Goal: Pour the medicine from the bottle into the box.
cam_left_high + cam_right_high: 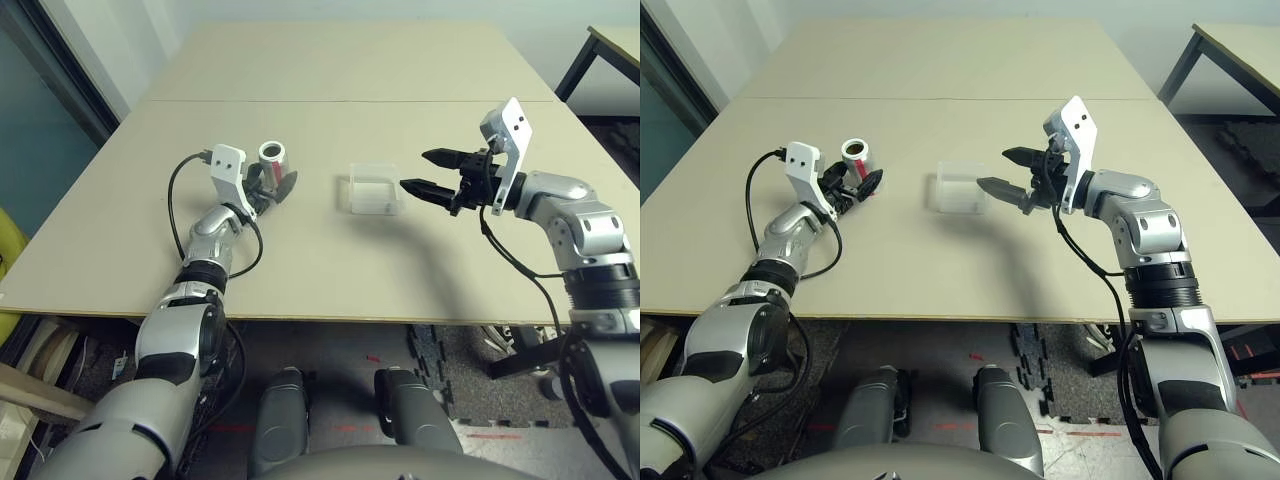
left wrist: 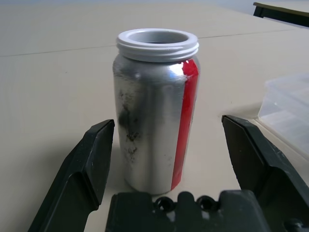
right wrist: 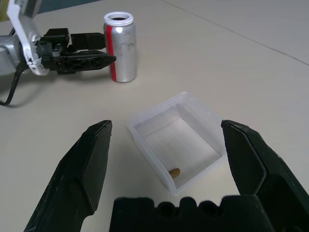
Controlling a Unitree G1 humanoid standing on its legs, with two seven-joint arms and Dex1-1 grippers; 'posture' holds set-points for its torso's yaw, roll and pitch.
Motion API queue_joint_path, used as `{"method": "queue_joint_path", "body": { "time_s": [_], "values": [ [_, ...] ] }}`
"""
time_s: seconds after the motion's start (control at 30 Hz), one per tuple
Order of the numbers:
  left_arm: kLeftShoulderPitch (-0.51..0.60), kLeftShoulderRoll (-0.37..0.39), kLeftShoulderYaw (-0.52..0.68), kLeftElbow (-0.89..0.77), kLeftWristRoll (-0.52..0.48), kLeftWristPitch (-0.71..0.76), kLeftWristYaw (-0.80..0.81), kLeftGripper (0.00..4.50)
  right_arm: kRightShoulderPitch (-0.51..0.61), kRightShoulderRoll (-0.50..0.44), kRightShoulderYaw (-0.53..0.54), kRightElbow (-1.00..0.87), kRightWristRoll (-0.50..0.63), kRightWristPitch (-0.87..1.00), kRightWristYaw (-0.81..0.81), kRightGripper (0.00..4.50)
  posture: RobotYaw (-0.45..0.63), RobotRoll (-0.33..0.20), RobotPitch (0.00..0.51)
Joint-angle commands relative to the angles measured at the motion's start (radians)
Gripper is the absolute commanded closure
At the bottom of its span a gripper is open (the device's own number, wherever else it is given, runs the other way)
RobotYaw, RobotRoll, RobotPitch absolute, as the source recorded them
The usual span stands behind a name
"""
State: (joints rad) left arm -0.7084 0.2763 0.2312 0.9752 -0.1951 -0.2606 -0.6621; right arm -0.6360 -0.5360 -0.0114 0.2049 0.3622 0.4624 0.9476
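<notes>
The bottle [image 1: 273,157] stands upright on the table, silvery with a red stripe, its white mouth uncapped. My left gripper [image 1: 278,184] is open around its lower body; in the left wrist view the bottle [image 2: 157,111] sits between the two black fingers [image 2: 91,159] with a gap on each side. The clear plastic box [image 1: 373,189] rests at the table's middle, and one small brown pill [image 3: 175,172] lies in it. My right gripper [image 1: 415,170] hovers open just right of the box, pointing at it, with nothing held.
A seam [image 1: 350,100] joins this table to a second one behind. Another table's corner [image 1: 610,45] shows at the far right. A black cable [image 1: 175,195] loops beside my left wrist. The table's front edge [image 1: 300,318] runs close to my body.
</notes>
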Motion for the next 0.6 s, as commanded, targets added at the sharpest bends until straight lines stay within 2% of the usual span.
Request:
{"method": "queue_joint_path", "body": {
  "time_s": [0.03,0.23,0.43,0.6],
  "values": [
    [0.07,0.002,0.0,-0.108,-0.024,0.051,0.007,0.04,0.01,0.008,-0.005,0.002,0.005,-0.002,-0.004,0.0,-0.03,0.0,0.102],
    [0.215,0.028,0.003,-0.348,-0.05,0.154,0.038,0.04,0.026,0.031,-0.001,-0.001,0.008,-0.001,-0.005,0.0,0.0,0.0,0.115],
    [0.321,0.099,0.031,-0.57,-0.099,0.281,0.054,0.04,0.054,0.029,-0.012,0.023,-0.005,-0.012,-0.014,0.0,0.01,0.0,0.126],
    [0.38,0.163,0.095,-0.667,-0.122,0.336,0.105,0.04,0.06,0.051,-0.059,0.111,-0.042,-0.094,-0.137,0.0,0.02,0.0,0.129]
  ]
}}
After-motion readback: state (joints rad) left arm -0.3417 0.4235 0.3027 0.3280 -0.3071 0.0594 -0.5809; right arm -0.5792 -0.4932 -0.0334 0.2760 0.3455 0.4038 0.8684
